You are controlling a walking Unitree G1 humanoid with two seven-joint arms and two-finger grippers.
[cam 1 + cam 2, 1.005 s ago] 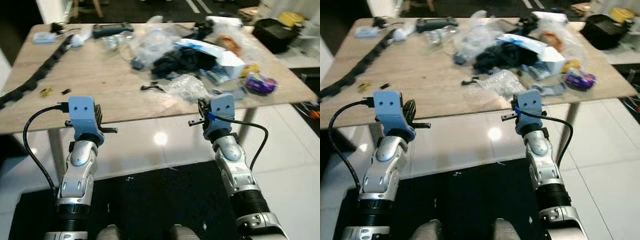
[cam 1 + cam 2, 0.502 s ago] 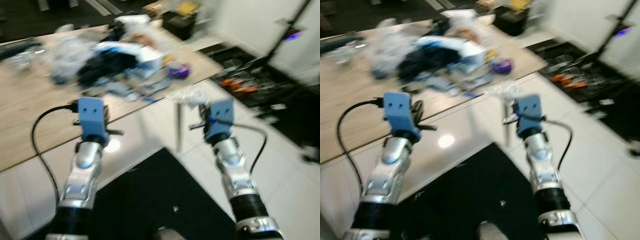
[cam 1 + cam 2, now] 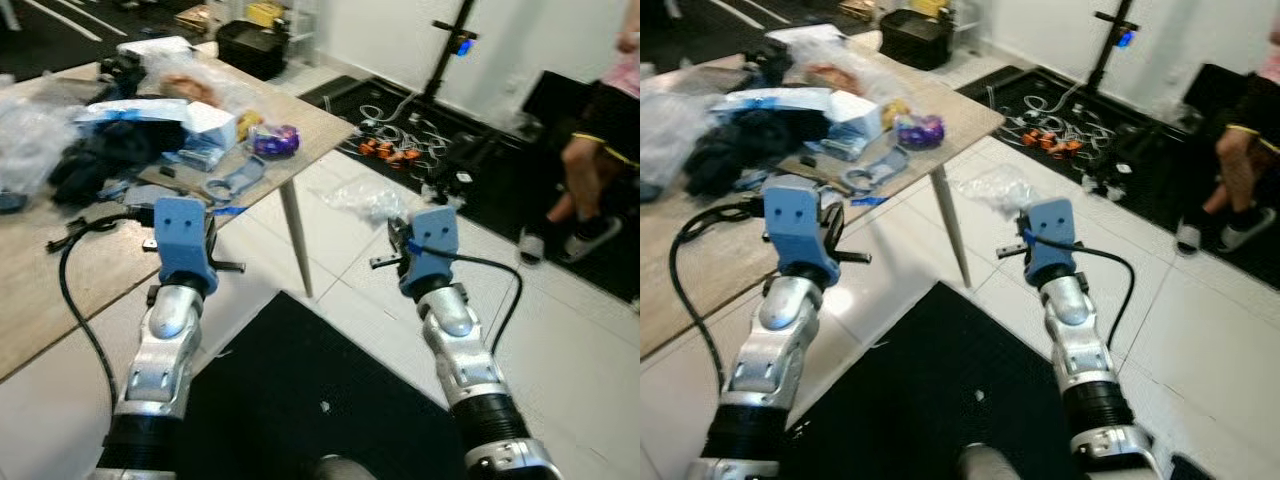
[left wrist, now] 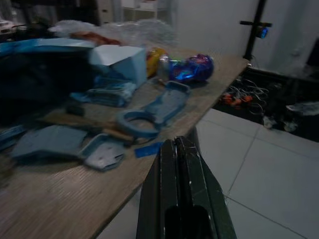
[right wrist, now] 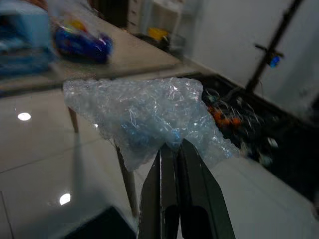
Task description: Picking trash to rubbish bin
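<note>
right gripper (image 5: 172,149) is pinched tight on a wad of clear bubble wrap (image 5: 149,117), fingers closed w/ the plastic bunched at the tips. in the head views the wrap (image 3: 365,200) hangs off the front of the gripper, up in the air over the white tile floor (image 3: 560,330), off to the right of the table corner and apart from it.

left gripper (image 4: 179,144) is held out in front at about the same height, fingers pressed together w/ nothing between them, just off the near edge of the wooden table (image 3: 60,275).

table is still loaded w/ trash: blue plastic ring-shaped pieces (image 4: 149,112), a white/blue carton (image 3: 195,120), a purple shiny wrapper (image 3: 275,140) near the corner, a dark bundle of cloth or plastic (image 3: 85,165), more clear bags at the far end (image 3: 175,65). a black cable (image 3: 75,225) lies on the near part of the tabletop.

beyond the table: a black box w/ sth yellow on top (image 3: 255,45), a black stand (image 3: 445,60) w/ a blue light, loose cables and orange bits on a dark mat (image 3: 395,145). a person's legs in sandals (image 3: 575,190) at far right. black mat (image 3: 300,400) under the robot.
</note>
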